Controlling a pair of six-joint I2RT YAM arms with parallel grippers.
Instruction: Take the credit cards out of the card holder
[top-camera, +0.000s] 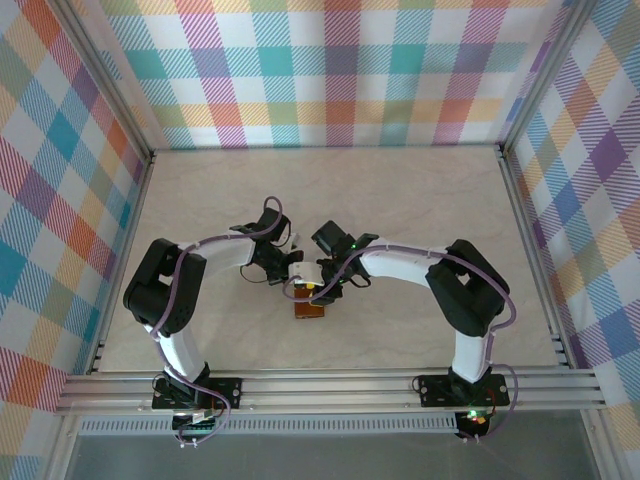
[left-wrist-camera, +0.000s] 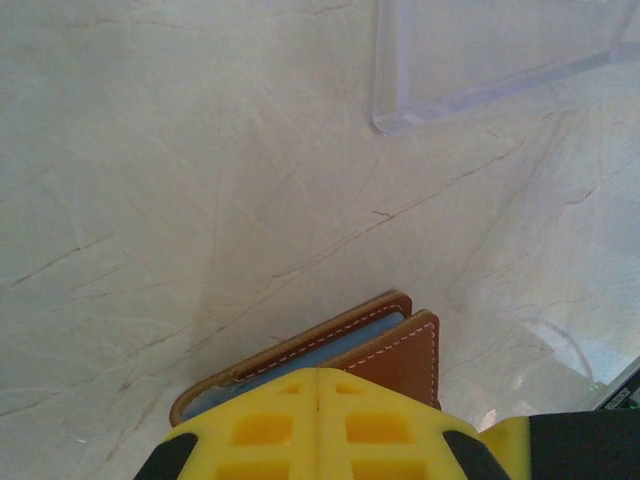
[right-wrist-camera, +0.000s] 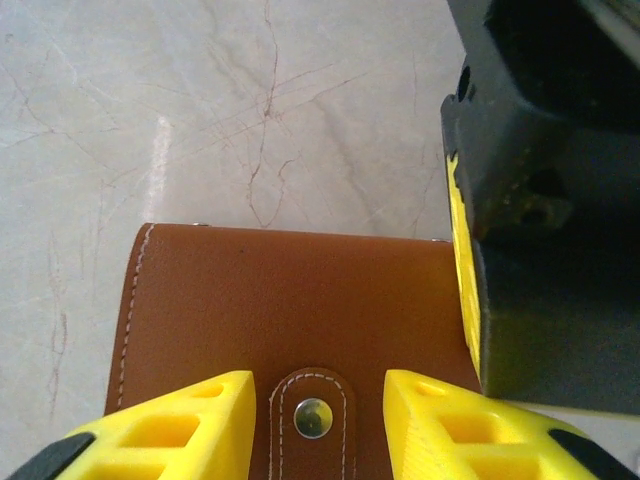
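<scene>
Left gripper (left-wrist-camera: 318, 425): fingers together, tips down on the far edge of the card holder (left-wrist-camera: 395, 355). Can't tell if a flap is nipped between them. Reads as pinning it to the table (left-wrist-camera: 150, 200) so it can't slide.

Right gripper (right-wrist-camera: 318, 388): fingers apart, straddling the snap tab (right-wrist-camera: 313, 418), gap either side, nothing clamped. Lined up to take the tab, I think.

Holder lies flat directly under both tools. Credit cards presumably inside the blue-grey sleeves (left-wrist-camera: 320, 350). Clear tray (left-wrist-camera: 480, 90) ahead of the left tool, well apart; likely the drop spot.

Left gripper (left-wrist-camera: 318, 405) closed, right gripper (right-wrist-camera: 318, 390) parted
</scene>
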